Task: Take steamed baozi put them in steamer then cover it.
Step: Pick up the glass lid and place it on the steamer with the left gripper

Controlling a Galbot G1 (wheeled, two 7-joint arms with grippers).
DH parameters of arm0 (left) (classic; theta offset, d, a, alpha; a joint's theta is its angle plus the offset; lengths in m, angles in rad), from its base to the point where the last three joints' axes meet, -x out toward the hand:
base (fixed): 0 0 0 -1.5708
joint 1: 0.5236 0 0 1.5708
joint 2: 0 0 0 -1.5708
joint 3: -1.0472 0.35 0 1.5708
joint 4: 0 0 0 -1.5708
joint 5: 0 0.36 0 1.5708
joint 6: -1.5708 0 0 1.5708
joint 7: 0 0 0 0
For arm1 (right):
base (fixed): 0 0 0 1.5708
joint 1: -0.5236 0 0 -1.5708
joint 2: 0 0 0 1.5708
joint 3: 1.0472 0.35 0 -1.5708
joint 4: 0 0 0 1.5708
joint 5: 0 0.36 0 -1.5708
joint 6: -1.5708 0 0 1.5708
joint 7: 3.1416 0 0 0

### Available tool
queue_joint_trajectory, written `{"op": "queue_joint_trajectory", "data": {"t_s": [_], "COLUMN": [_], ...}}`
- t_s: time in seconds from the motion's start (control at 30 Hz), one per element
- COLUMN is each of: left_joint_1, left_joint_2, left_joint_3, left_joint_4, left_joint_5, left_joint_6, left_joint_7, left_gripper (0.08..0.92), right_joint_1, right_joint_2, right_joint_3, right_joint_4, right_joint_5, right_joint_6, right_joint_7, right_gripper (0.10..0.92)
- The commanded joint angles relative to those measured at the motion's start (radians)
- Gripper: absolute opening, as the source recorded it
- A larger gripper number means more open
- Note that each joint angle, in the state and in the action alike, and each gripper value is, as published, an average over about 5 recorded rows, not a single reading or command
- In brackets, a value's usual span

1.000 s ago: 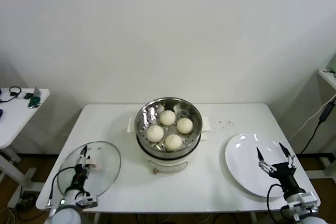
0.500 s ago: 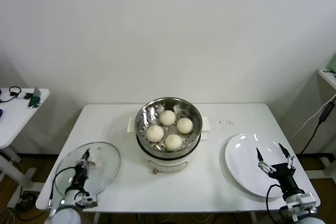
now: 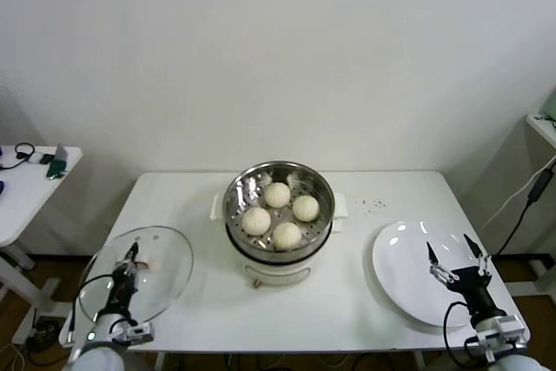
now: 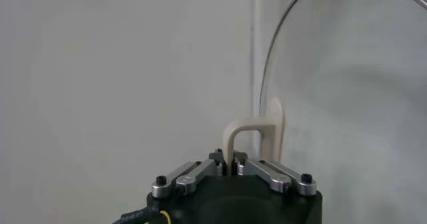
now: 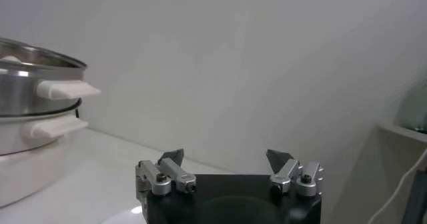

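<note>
At the front left corner of the white rectangular table (image 3: 391,193), the left gripper (image 3: 130,255) has its fingers pressed together on the cream-white bar handle (image 4: 257,133) of the round clear glass lid with a metal rim (image 3: 136,273); in the left wrist view the handle's thin leg sits pinched between the two fingertips; the lid appears tilted, its outer edge overhanging the table corner; whether its near edge touches the tabletop, cannot tell.

Centre of table: round shiny stainless-steel steamer basket (image 3: 248,188) on a white electric pot base (image 3: 278,268) with side handles; uncovered; four small round cream-white dough buns (image 3: 278,195) lie on its perforated floor, close together in a diamond.

Right side of table: large flat round white plate (image 3: 400,267); the right gripper (image 3: 453,255) hovers over the plate's near right part, fingers spread wide apart, nothing between them; right wrist view confirms the gap.

A small white side table (image 3: 26,184) stands to the left, apart from the main table.
</note>
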Motion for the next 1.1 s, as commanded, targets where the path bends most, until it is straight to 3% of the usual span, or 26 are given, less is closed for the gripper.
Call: {"op": "queue_joint_trajectory", "data": {"t_s": [0.03,0.33,0.57,0.77,0.93,1.1], "left_joint_1": [0.134,0.183,0.120,-0.002,-0.138,-0.264], "left_joint_2": [0.036,0.148,0.243,0.303,0.315,0.258], "left_joint_3": [-0.008,0.020,0.095,0.286,0.465,0.592], "left_joint_4": [-0.321,-0.545,-0.558,-0.546,-0.510,-0.456], "left_joint_5": [-0.043,-0.085,-0.105,-0.122,-0.113,-0.062], "left_joint_6": [0.172,0.329,0.391,0.491,0.591,0.657], "left_joint_7": [0.009,0.050,0.055,0.077,0.121,0.194], "left_gripper": [0.151,0.152,0.151,0.151,0.151,0.152], "right_joint_1": [0.018,0.052,0.087,0.133,0.180,0.205], "right_joint_2": [-0.021,-0.040,-0.048,-0.045,-0.032,-0.023], "right_joint_3": [-0.012,-0.045,-0.074,-0.108,-0.131,-0.149], "right_joint_4": [-0.011,-0.045,-0.081,-0.113,-0.148,-0.173], "right_joint_5": [0.003,0.029,0.029,0.018,0.003,-0.009], "right_joint_6": [-0.007,-0.008,-0.004,-0.006,-0.004,-0.004], "right_joint_7": [0.001,-0.001,0.002,0.005,0.006,0.010], "right_gripper": [0.823,0.823,0.823,0.823,0.823,0.823]}}
